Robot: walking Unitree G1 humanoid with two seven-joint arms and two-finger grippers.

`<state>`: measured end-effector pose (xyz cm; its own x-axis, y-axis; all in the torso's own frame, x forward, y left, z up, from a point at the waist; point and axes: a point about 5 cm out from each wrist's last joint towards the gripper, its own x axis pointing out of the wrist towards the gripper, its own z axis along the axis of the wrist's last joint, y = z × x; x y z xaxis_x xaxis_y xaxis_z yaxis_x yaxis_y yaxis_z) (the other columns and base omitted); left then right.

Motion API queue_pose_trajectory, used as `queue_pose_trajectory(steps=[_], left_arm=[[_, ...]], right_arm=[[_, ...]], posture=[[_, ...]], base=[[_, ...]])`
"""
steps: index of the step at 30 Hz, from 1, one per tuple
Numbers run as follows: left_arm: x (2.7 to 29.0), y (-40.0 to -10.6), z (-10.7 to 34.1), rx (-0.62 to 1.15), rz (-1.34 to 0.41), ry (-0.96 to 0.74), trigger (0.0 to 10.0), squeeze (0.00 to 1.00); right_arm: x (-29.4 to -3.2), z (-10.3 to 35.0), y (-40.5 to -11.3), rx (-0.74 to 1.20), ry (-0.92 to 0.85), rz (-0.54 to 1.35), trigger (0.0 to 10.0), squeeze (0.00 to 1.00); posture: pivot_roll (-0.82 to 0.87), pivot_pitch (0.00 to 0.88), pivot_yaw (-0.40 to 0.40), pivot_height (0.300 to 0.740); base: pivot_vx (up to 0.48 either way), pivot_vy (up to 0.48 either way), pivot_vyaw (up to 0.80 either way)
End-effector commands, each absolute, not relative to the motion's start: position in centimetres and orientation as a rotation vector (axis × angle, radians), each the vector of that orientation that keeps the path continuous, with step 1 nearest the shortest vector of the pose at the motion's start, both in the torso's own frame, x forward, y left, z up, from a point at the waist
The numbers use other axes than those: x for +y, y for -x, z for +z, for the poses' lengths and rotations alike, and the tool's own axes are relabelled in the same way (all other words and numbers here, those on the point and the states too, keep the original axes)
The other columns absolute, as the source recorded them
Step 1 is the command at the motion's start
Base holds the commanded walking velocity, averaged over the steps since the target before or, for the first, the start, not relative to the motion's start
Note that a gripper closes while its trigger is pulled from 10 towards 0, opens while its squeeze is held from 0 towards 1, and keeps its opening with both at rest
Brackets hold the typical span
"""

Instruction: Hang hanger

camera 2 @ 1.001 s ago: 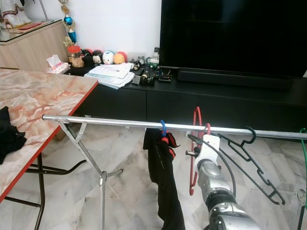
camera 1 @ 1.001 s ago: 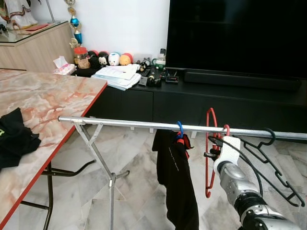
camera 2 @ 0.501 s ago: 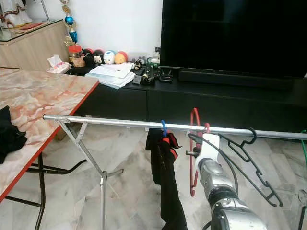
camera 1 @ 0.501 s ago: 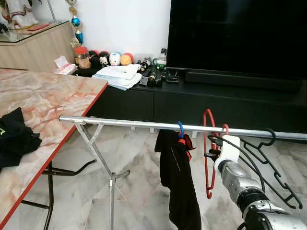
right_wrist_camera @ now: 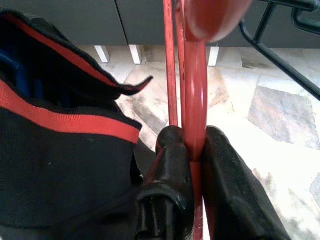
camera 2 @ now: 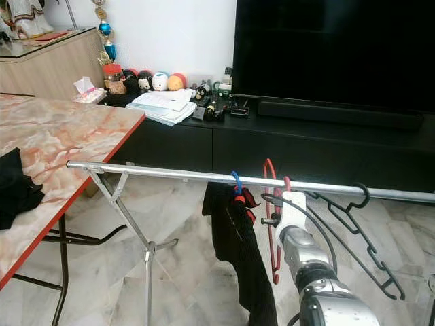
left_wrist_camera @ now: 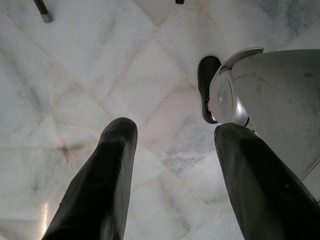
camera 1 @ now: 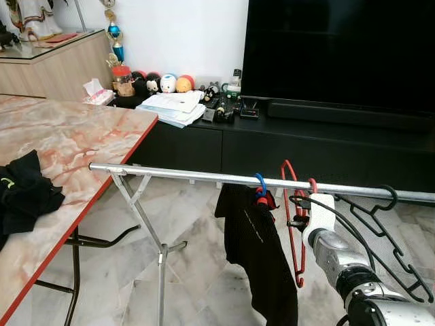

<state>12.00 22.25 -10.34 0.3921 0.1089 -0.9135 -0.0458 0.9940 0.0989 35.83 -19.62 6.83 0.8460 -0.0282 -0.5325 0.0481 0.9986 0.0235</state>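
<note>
A red hanger (camera 1: 293,224) hangs edge-on from the silver rail (camera 1: 183,174), its hook (camera 1: 312,183) over the bar. My right gripper (camera 1: 297,212) is just below the rail, raised on its silver arm. In the right wrist view its two black fingers (right_wrist_camera: 172,150) are shut on the red hanger's shaft (right_wrist_camera: 195,115). Left of it a black garment (camera 1: 262,251) hangs on a blue hanger hook (camera 1: 260,183). My left gripper (left_wrist_camera: 175,135) hangs open above the marble floor, holding nothing.
A black hanger (camera 1: 391,227) hangs on the rail right of the red one. The rack's folding legs (camera 1: 153,238) stand beside the marble-topped table (camera 1: 68,139), which holds black clothing (camera 1: 24,193). Behind are a black TV console (camera 1: 306,139) and a TV.
The whole view has shifted a little, so the camera moved. My right gripper stays shut on the red hanger at the rail; the hanger's lower end now hangs slightly lower.
</note>
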Motion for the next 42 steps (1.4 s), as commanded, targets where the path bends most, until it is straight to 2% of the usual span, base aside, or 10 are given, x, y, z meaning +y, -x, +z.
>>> queue_pose_trajectory(steps=[1,3,4,5,6,23,31,32,33,42], left_arm=[[22.8,-11.3,-10.4,1.193,0.105,-0.073,10.0,0.00],[22.8,-11.3,-10.4,1.194,0.105,-0.077,10.0,0.00],[22.8,-11.3,-10.4,1.194,0.105,-0.078,10.0,0.00],[22.9,-11.3,-10.4,1.194,0.105,-0.079,10.0,0.00],[22.9,-11.3,-10.4,1.194,0.105,-0.081,10.0,0.00],[22.7,-11.6,-10.4,1.178,0.102,-0.077,10.0,0.00],[22.6,-11.5,-10.4,1.165,0.117,-0.065,10.0,0.00],[22.6,-11.5,-10.4,1.165,0.116,-0.067,10.0,0.00],[22.6,-11.5,-10.4,1.164,0.116,-0.067,10.0,0.00],[22.7,-11.7,-10.3,1.164,0.095,-0.097,10.0,0.00]], right_arm=[[-19.9,6.0,-35.3,0.600,-0.058,-0.056,10.0,0.00],[-19.6,6.1,-35.4,0.584,-0.074,-0.051,10.0,0.00],[-19.6,6.2,-35.4,0.572,-0.082,-0.054,10.0,0.85],[-19.6,6.3,-35.5,0.565,-0.086,-0.056,10.0,0.85],[-19.5,6.2,-35.5,0.560,-0.097,-0.059,10.0,1.00],[-20.7,6.6,-34.8,0.335,-0.065,-0.099,10.0,1.00],[-21.0,6.8,-32.7,0.152,-0.093,-0.094,10.0,0.89],[-20.9,6.6,-31.6,0.127,-0.072,-0.097,10.0,0.81],[-20.6,6.5,-30.9,0.116,-0.067,-0.093,10.0,0.00],[-21.2,5.1,-26.2,0.118,-0.055,-0.140,10.0,0.00]], posture=[[0.13,0.000,0.017,0.740],[0.13,0.000,0.018,0.740],[0.13,0.000,0.020,0.740],[0.13,0.000,0.020,0.740],[0.13,0.000,0.023,0.740],[0.08,0.000,0.021,0.740],[0.06,0.000,0.017,0.740],[0.05,0.000,0.017,0.740],[0.04,0.000,0.017,0.740],[0.02,0.000,0.007,0.740]], base=[[0.000,0.000,0.00],[0.000,0.000,0.00],[0.000,0.000,0.00],[0.000,0.000,0.00],[0.000,0.000,0.00],[0.000,0.000,0.00],[0.000,0.000,0.00],[0.000,0.000,0.00],[0.000,0.000,0.00],[0.000,0.000,0.00]])
